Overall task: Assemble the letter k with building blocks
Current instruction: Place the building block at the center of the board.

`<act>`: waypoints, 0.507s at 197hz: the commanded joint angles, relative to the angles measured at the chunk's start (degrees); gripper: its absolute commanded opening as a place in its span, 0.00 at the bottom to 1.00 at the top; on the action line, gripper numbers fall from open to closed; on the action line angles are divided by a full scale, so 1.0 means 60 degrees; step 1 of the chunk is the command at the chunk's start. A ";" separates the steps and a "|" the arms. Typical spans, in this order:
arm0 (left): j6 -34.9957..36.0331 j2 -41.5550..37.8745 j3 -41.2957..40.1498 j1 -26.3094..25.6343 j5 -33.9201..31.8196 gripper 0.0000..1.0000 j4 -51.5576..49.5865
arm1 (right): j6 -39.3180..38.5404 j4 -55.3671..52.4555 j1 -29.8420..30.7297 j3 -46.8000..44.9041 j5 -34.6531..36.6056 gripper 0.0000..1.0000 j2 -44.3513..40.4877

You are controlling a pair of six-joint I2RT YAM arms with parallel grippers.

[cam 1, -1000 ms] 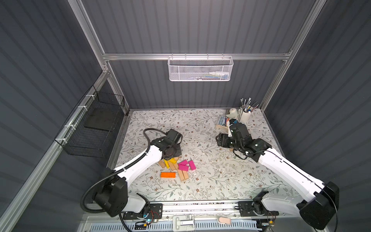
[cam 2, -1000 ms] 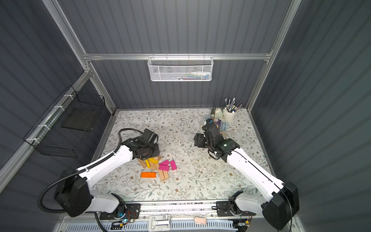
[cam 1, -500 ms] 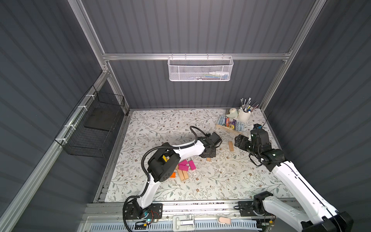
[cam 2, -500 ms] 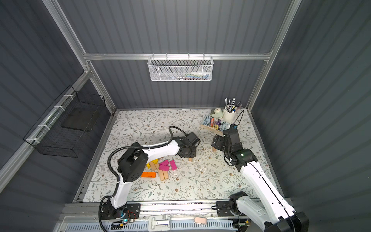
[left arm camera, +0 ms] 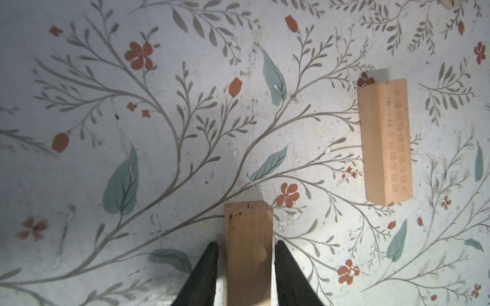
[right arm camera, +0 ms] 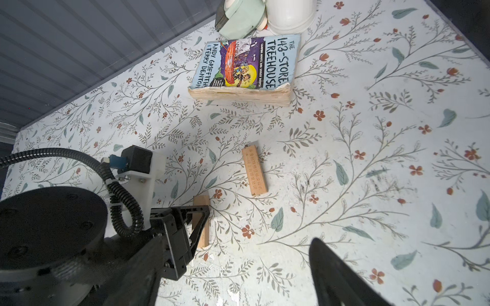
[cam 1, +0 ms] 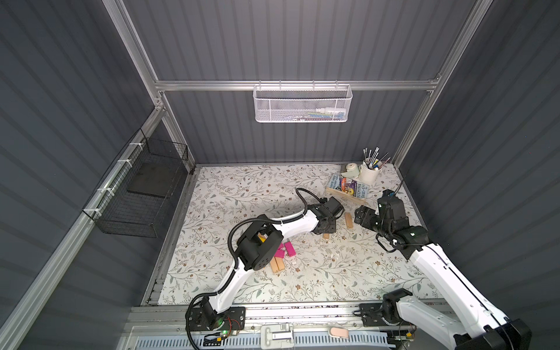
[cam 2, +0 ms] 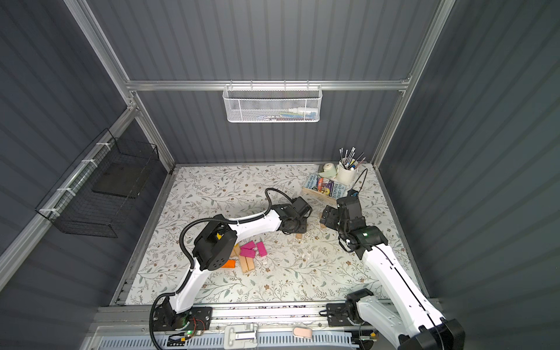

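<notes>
Two plain tan building blocks lie on the floral table right of centre. My left gripper (cam 1: pixel 325 232) points down over the nearer block (cam 1: pixel 326 236). In the left wrist view the left gripper (left arm camera: pixel 246 243) is open, and its fingers (left arm camera: pixel 209 262) flank this block (left arm camera: pixel 248 225) with a thin gap on each side. The other tan block (left arm camera: pixel 384 140), printed with small marks, lies parallel beside it (cam 1: pixel 348 220). My right gripper (cam 1: pixel 363 215) hovers open next to that block with nothing in it. More building blocks, magenta (cam 2: pixel 261 249), tan (cam 2: pixel 246 264) and orange (cam 2: pixel 228 264), lie in a pile partly under my left arm.
A book, a white cup of brushes (cam 1: pixel 369 174) and a tape roll (cam 1: pixel 351 169) stand at the back right corner. A black wire basket (cam 1: pixel 142 188) hangs on the left wall, and a white mesh basket (cam 1: pixel 303 103) on the back wall.
My left arm swung from the pile to right of centre with a tan block, and its jaws have just parted. My right arm drew back to the right and opened wider.
</notes>
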 commanded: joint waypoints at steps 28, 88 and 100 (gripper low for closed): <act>0.0016 -0.0333 -0.0284 -0.0034 0.0043 0.40 -0.0117 | 0.0039 -0.0119 -0.0068 -0.0044 -0.0281 0.85 0.0074; 0.1553 -0.4199 -0.3075 0.0425 -0.0747 0.41 0.0623 | -0.0204 -0.0391 0.0005 0.0378 -0.1744 0.77 0.1043; 0.2071 -0.5277 -0.4251 0.0666 -0.0392 0.43 0.1185 | -0.0275 -0.0485 0.0144 0.0558 -0.1945 0.74 0.1394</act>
